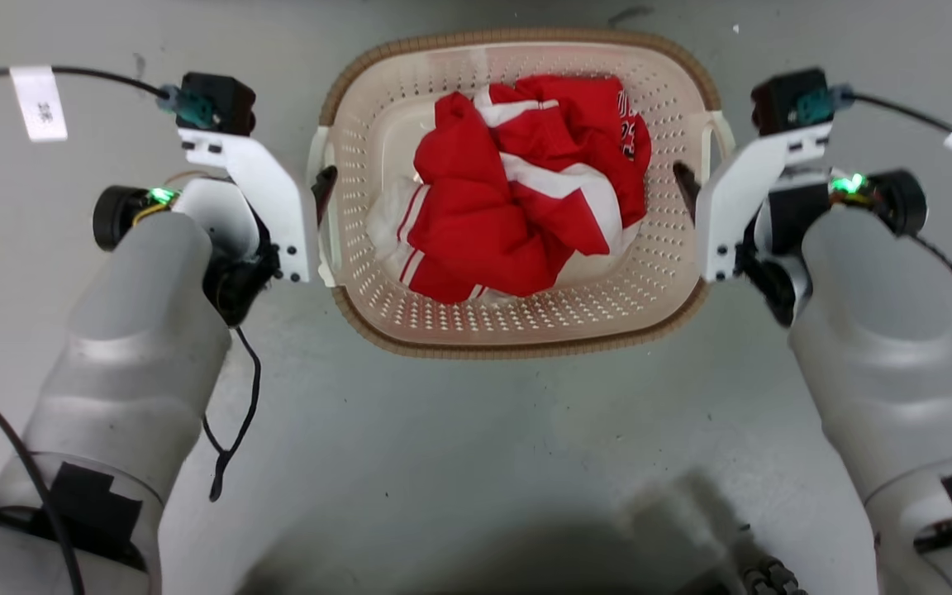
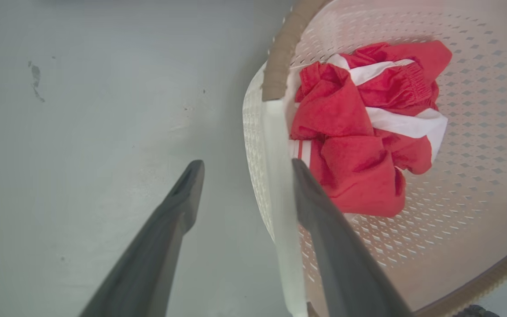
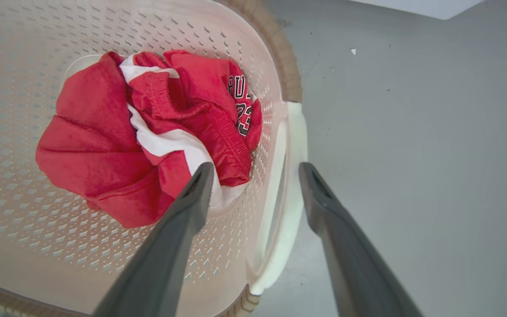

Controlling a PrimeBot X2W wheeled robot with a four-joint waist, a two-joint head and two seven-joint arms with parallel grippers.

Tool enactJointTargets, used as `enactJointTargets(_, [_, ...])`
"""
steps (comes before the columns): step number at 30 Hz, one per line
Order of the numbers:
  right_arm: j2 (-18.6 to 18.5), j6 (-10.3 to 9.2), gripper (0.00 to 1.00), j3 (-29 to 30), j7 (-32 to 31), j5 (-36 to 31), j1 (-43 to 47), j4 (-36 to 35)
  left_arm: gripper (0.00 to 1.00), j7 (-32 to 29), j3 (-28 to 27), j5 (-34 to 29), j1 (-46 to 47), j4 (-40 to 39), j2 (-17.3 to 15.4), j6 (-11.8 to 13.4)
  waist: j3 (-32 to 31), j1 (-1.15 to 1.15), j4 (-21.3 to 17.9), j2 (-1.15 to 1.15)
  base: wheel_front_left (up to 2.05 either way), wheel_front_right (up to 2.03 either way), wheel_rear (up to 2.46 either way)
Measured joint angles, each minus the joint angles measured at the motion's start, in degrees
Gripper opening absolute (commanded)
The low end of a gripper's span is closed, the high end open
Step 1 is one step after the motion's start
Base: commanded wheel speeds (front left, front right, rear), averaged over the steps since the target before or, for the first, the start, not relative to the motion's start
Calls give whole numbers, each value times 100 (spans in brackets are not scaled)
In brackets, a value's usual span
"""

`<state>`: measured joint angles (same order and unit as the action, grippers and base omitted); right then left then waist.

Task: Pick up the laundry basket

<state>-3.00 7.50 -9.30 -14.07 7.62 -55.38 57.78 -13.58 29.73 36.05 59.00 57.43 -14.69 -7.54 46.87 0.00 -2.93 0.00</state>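
Observation:
The laundry basket (image 1: 517, 326) sits on the grey floor, cream and perforated with a brown woven-look rim, holding crumpled red and white clothes (image 1: 525, 186). My left gripper (image 2: 242, 169) is open and straddles the basket's white left handle (image 2: 275, 176), one finger inside the basket and one outside. My right gripper (image 3: 255, 171) is open too, straddling the white right handle (image 3: 295, 145) the same way. In the head view both grippers, left (image 1: 323, 186) and right (image 1: 685, 183), flank the basket at its sides.
Bare grey floor (image 1: 476, 446) surrounds the basket. Black cables (image 1: 236, 413) hang from both arms. The robot's own body shows blurred at the bottom of the head view.

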Motion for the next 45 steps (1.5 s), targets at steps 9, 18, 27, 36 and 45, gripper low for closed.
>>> enactJointTargets(9, [9,1,100,-198,91,210,-436,789,100,-178,536,590,303,27,-275,1,346,0,-54,0,0,0,0])
enactJointTargets(18, [9,1,0,-508,294,760,-607,1073,0,-245,926,993,494,271,-272,0,486,0,-87,0,0,0,0])
enactJointTargets(27, [30,0,0,-832,402,1094,-670,1289,0,-292,1306,1341,562,370,-208,0,406,0,-70,0,0,0,0])
enactJointTargets(36, [9,-1,0,-1263,-142,1567,-538,1362,0,-755,1716,1755,484,420,-207,4,-27,0,-26,0,0,0,0])
enactJointTargets(45, [-10,-10,0,-1731,-860,2185,-215,1306,0,-1474,1992,2356,158,437,-209,21,-793,0,-45,0,0,0,0])
